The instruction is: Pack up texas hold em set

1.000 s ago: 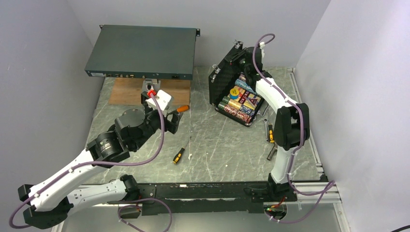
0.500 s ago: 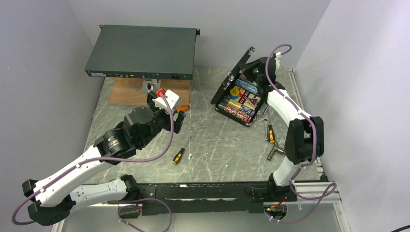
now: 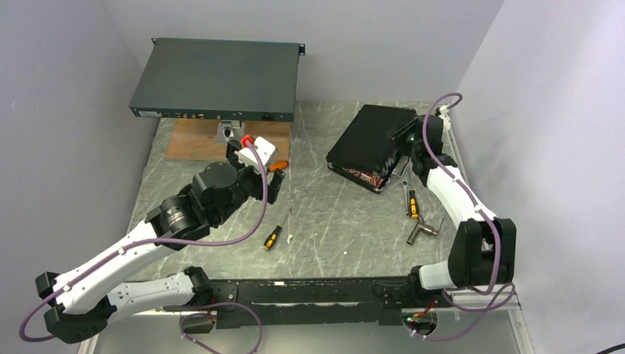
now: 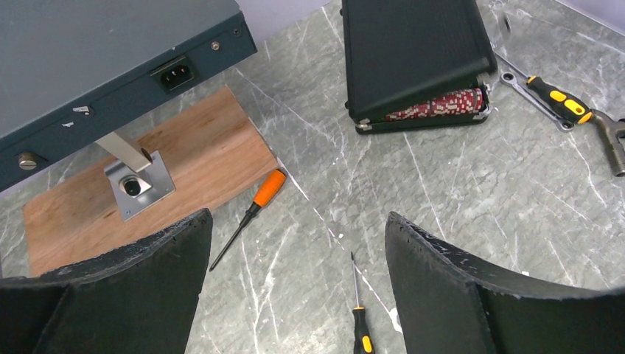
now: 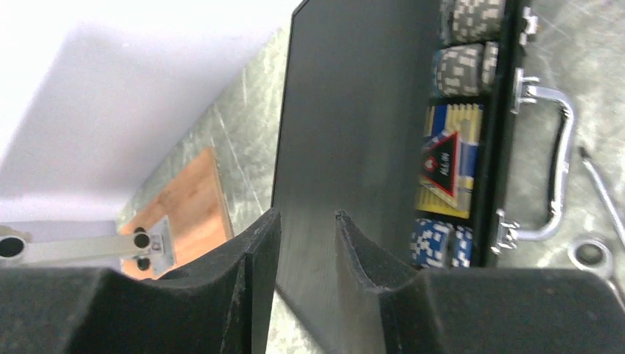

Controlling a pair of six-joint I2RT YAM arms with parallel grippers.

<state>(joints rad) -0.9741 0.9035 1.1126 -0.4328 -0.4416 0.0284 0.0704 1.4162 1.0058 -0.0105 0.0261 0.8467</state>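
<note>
The black textured case (image 3: 368, 136) lies at the back right, its lid lowered but still ajar, with red chip rows (image 4: 435, 105) showing through the front gap. In the right wrist view the lid (image 5: 346, 110) slopes over grey-white and blue chip rows (image 5: 435, 240), the blue-yellow card box (image 5: 449, 122) and the red triangular token (image 5: 442, 164). My right gripper (image 5: 307, 214) hovers over the lid by the case's right rear (image 3: 402, 140), its jaws a narrow gap apart with nothing between them. My left gripper (image 4: 297, 217) stands wide open and empty over the table's middle left (image 3: 256, 175).
A dark-green rack unit (image 3: 217, 77) rests on a bracket over a wooden board (image 3: 199, 140) at the back left. An orange screwdriver (image 4: 254, 206) and a black-yellow one (image 4: 360, 324) lie below my left gripper. Another screwdriver (image 3: 413, 203), a wrench (image 4: 516, 77) and a T-handle tool (image 3: 421, 232) lie right of the case.
The case lid has swung down from upright to nearly closed. My right arm moved right and toward the near edge with it. The left arm has shifted only slightly.
</note>
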